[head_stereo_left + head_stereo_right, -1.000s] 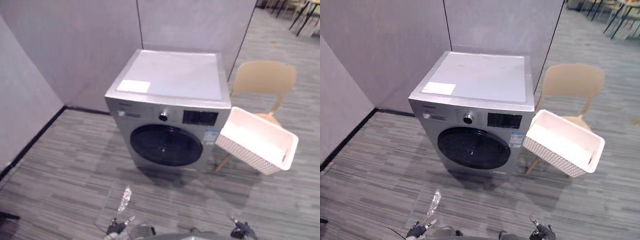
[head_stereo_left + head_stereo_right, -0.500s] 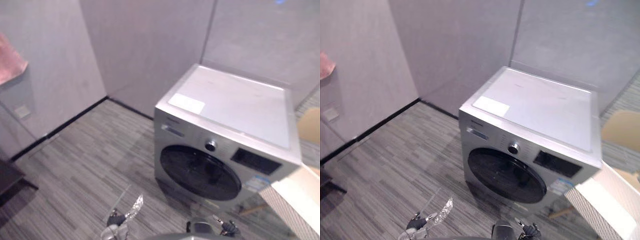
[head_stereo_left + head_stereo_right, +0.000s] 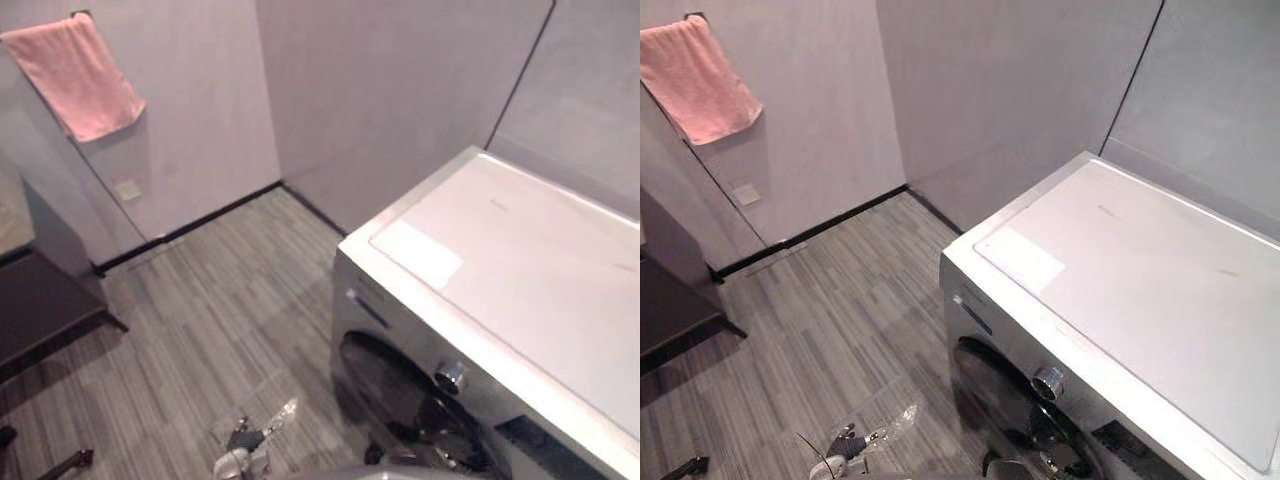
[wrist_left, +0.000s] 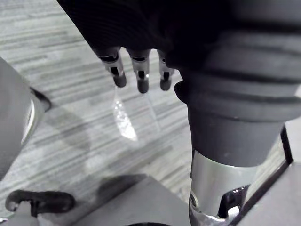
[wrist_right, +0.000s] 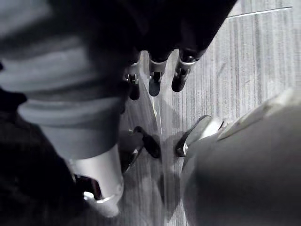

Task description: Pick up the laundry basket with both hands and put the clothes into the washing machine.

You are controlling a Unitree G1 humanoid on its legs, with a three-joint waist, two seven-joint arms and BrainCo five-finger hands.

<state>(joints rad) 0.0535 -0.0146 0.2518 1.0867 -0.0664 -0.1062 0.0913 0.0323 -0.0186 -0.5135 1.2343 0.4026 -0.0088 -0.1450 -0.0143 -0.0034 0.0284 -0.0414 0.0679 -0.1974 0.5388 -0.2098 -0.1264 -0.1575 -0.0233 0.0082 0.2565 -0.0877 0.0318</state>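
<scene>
Left eye view. Silver washing machine (image 3: 520, 300) at lower right, turned cornerwise to the camera, with a flat pale top and a white sheet (image 3: 416, 253) lying near the front left corner of that top. Round dark door (image 3: 400, 405) in the front face, shut, with a knob (image 3: 451, 377) just above it. Grey striped floor (image 3: 200, 320) left of the machine, running back to pale walls. Pink towel (image 3: 78, 75) hung high on the left wall, a small wall plate (image 3: 127, 189) below it. Dark piece of furniture (image 3: 40, 310) standing on the floor at the left edge.

Right eye view. Same corner of the room, the machine again at lower right. Left robot hand (image 3: 843, 443) low at the bottom edge, over the floor, well apart from the machine's door.

Left wrist view. Left robot hand pointing down toward the striped floor, fingers (image 4: 142, 77) straight and loose in a row, holding nothing and touching nothing. Bright glint (image 4: 124, 118) on the floor below the fingertips.

Right wrist view. Right robot hand (image 5: 155, 80) likewise hanging over the floor, fingers straight, relaxed, empty.
</scene>
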